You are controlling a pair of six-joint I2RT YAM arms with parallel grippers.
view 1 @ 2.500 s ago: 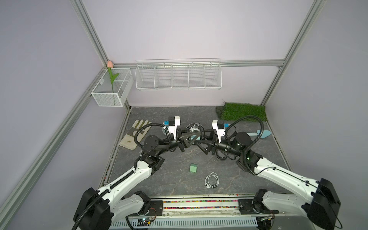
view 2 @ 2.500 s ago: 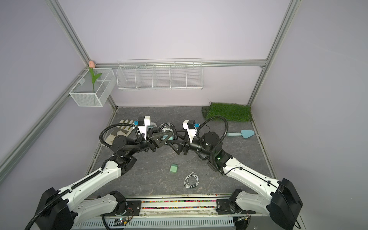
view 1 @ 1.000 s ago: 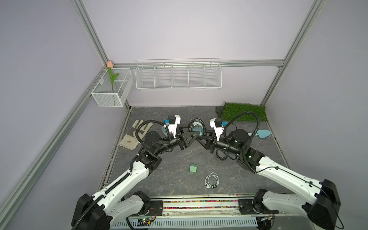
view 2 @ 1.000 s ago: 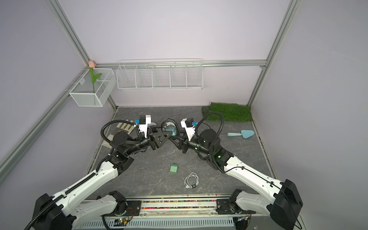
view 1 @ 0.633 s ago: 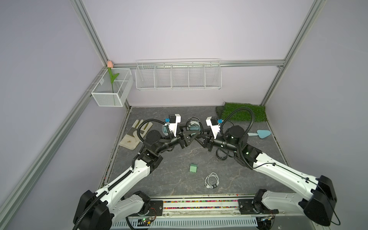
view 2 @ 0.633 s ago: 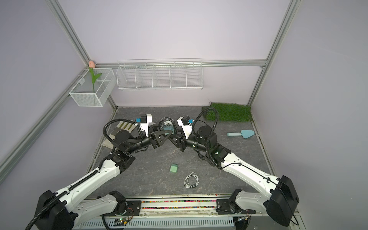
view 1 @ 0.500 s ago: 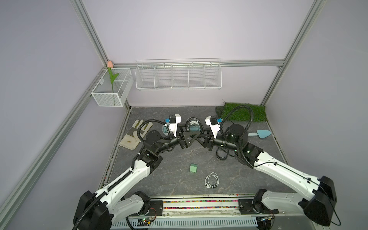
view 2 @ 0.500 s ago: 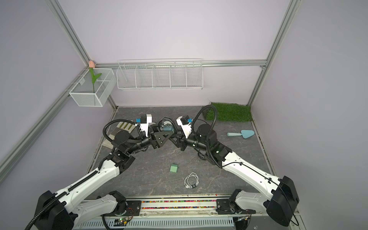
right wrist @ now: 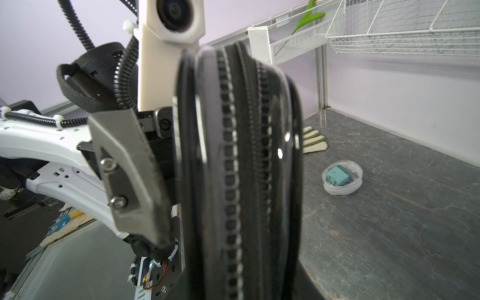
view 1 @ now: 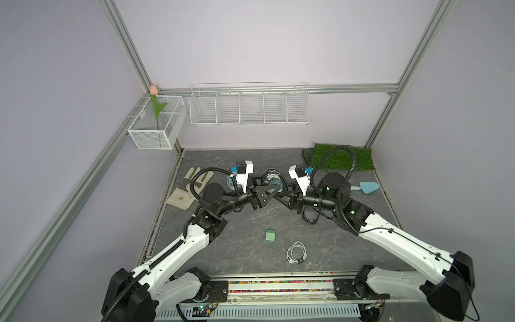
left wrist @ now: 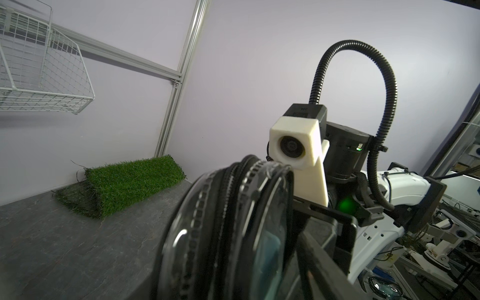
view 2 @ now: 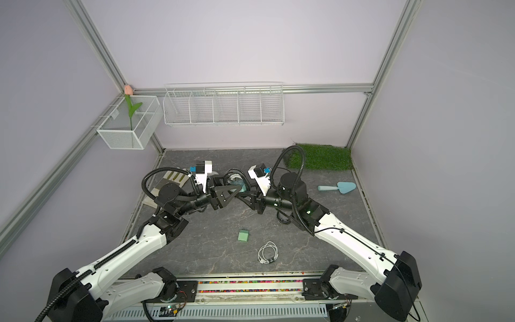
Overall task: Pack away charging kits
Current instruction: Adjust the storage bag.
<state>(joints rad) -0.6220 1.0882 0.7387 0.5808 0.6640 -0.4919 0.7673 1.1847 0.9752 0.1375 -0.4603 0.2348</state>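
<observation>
Both arms meet over the middle of the grey table [view 1: 250, 220]. Between them a round case [view 1: 271, 180] with a black zip rim and clear faces hangs in the air, standing on edge. The right claw [view 1: 282, 196] has hold of it, with its jaws partly closed on the case. The left claw [view 1: 268, 193] comes in from the opposite side, and one of its fingers [right wrist: 130, 168] lies flat against a face of the case. Its other finger is hidden, so I cannot tell whether this claw grips or only touches. A teal charger block [view 1: 276, 183] shows through the clear face, inside the case (the left wrist view gives only a blurred teal patch).

A second teal block [right wrist: 337, 176] sits in a small clear tub [right wrist: 359, 179] with a white rim. The tub rests on the table beyond the left arm, near a glove [view 1: 189, 189].

Nearer the robot's base, a loose green charger block [view 1: 270, 235] lies flat on the table. A coiled white cable [view 1: 296, 252] lies near it but apart, towards the right arm. Both show in both top views.

A light-blue trowel [view 1: 367, 188] lies at the table's right edge, near a grass mat [view 1: 341, 160] in the far right corner.
</observation>
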